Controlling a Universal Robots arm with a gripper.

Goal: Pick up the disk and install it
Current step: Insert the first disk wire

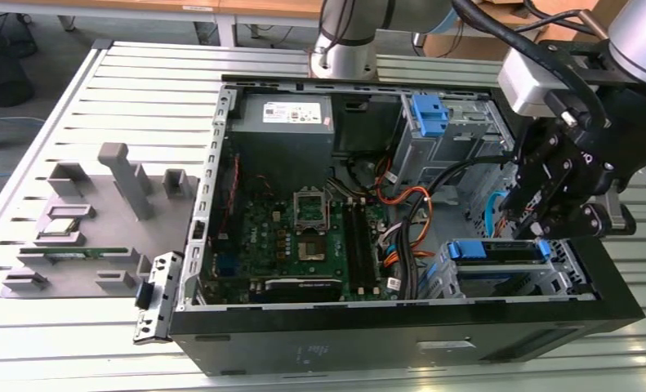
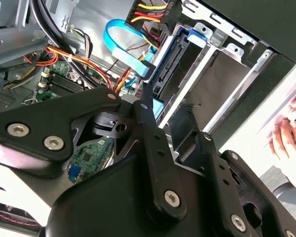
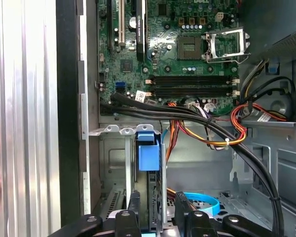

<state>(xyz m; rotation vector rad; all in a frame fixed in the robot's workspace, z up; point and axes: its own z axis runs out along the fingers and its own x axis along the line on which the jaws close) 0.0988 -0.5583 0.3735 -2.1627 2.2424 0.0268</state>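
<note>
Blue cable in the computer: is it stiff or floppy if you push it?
Probably floppy: the blue cable curls in a loose loop. Likely light, since it looks thin and flat. Its smooth curve hints it bends without snapping.

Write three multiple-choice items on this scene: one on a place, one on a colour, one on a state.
1. In the exterior view, the end effector hangs over: A the grey tray; B the drive cage; C the power supply.
2. The plastic tab in that cage is: A red; B green; C blue.
3. The computer case is: A open; B closed; C upside down.
1 B: it is above the cage at the exterior view's right. 2 C: blue in the first wrist view. 3 A: the motherboard lies exposed.
</note>
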